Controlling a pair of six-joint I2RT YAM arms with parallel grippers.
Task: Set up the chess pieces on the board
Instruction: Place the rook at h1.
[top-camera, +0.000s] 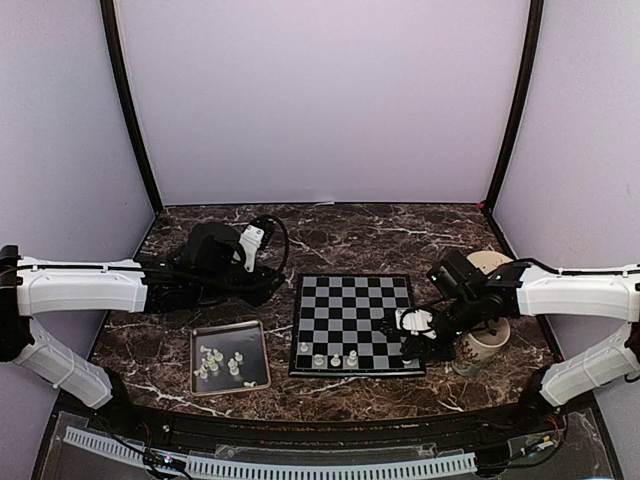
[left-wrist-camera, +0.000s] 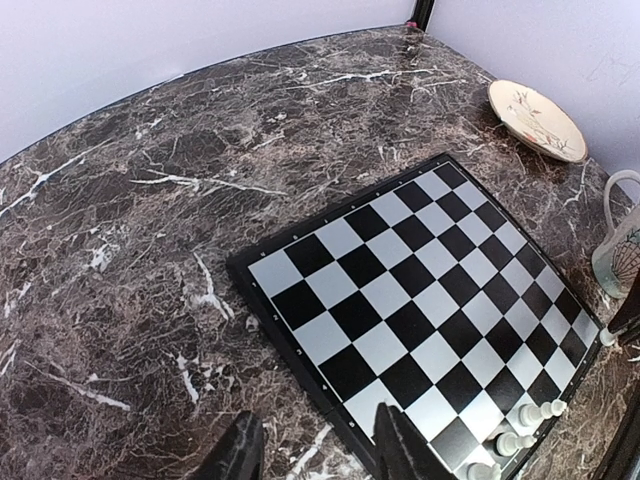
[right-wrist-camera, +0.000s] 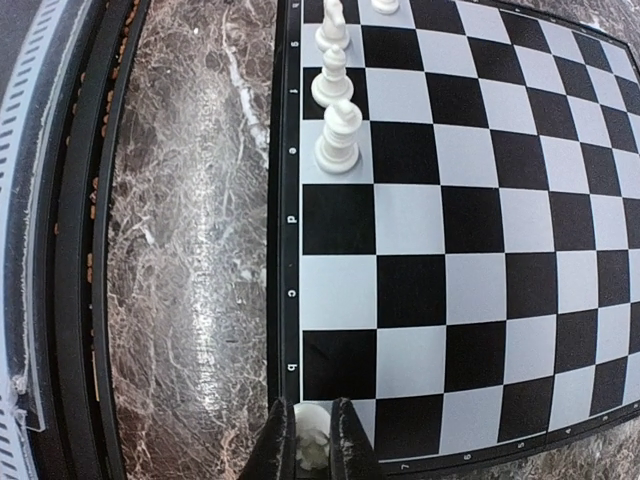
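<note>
Your left gripper (left-wrist-camera: 318, 450) hangs with fingers spread and empty beyond the tray (top-camera: 197, 345), where most chess pieces (top-camera: 215, 362) lie loose. On the board (top-camera: 355, 300) three stand along the near edge, and your right gripper (right-wrist-camera: 312, 442) pinches another at the corner. They are likely light, slick and tippy, so grip them mid-body.

A flat black-and-light-grey chessboard (left-wrist-camera: 420, 290) lies on the dark veined marble table (left-wrist-camera: 150, 250). Small whitish chess pieces (left-wrist-camera: 527, 416), perhaps four, stand along its near edge, and a cream patterned plate (left-wrist-camera: 536, 119) lies beyond.

Lab booth: plain lilac walls (top-camera: 320, 100) (3 sides) enclose marble table (top-camera: 350, 235).
</note>
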